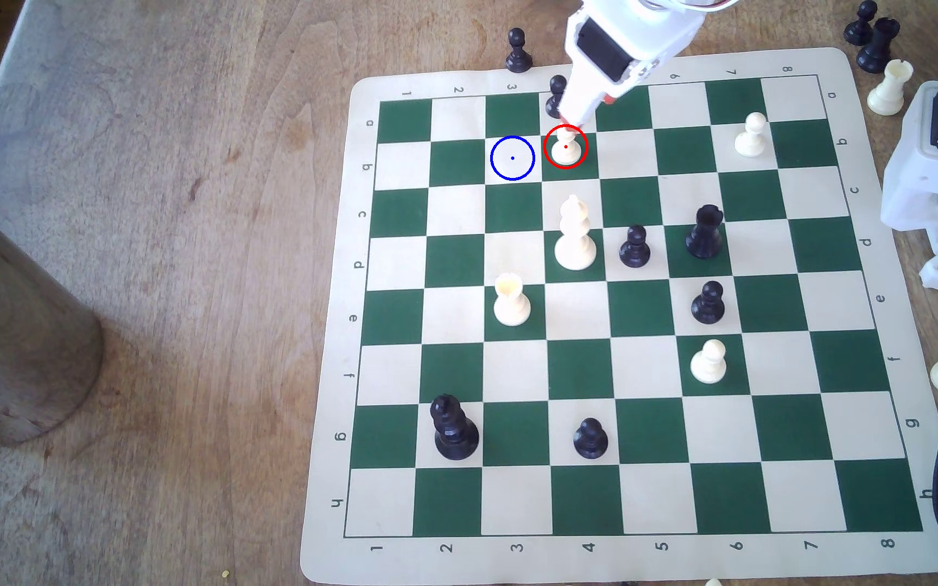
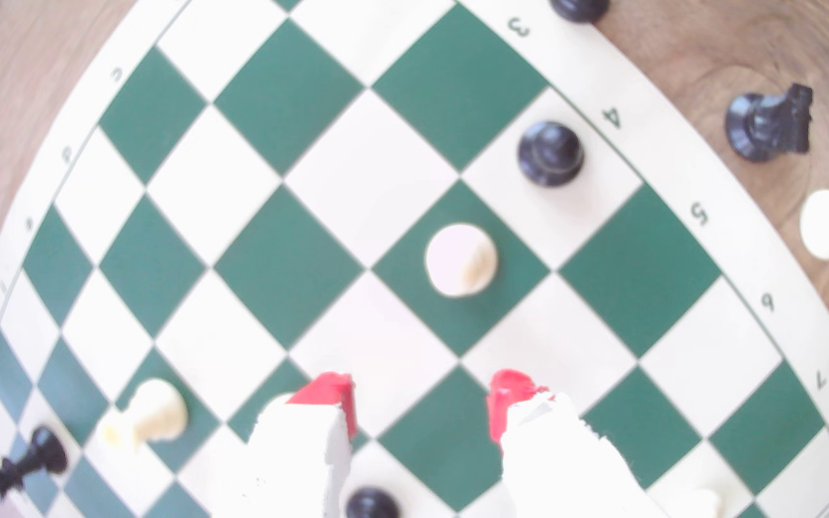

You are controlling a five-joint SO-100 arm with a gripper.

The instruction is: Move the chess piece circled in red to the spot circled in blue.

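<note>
pawn (image 1: 566, 147) upright, axis vertical, red-ringed green square | jaws spread, empty, above it

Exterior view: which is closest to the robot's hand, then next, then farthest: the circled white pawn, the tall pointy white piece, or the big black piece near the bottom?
1. Circled white pawn, right under the hand.
2. Tall pointy white piece, mid-board.
3. Big black piece, near the bottom, towards the exterior view's left.
</note>
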